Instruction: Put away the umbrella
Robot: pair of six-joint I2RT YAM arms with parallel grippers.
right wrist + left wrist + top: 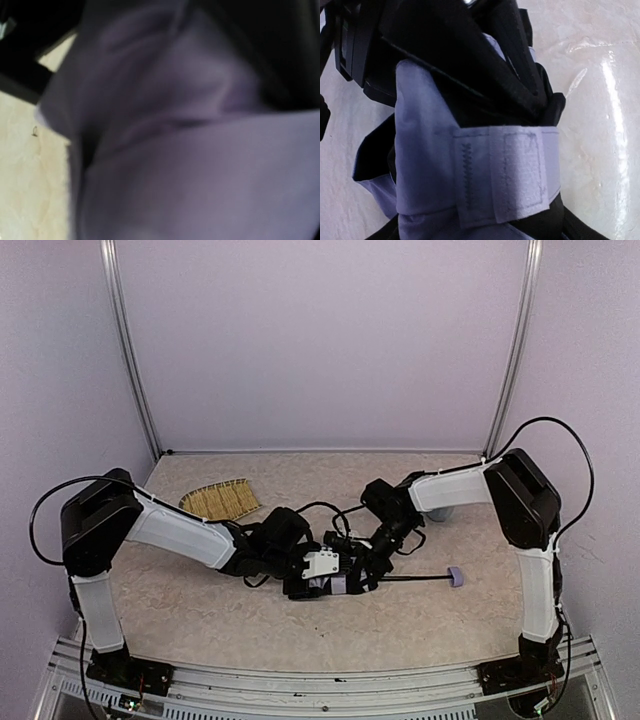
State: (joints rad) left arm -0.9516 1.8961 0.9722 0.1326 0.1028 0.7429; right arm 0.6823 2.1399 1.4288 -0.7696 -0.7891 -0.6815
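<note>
Umbrella lies folded on the table, strap wrapped round it. Right gripper pinches the fabric. Left gripper: can't tell how wide. Press the strap flat and hold the right clamp firm so the folds don't spring.

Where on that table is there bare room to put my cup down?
Two bare patches: the back strip between the tray and the right arm, and the front strip between the umbrella and the near edge. It is crowded in the middle, where the left arm meets the right over it.
</note>
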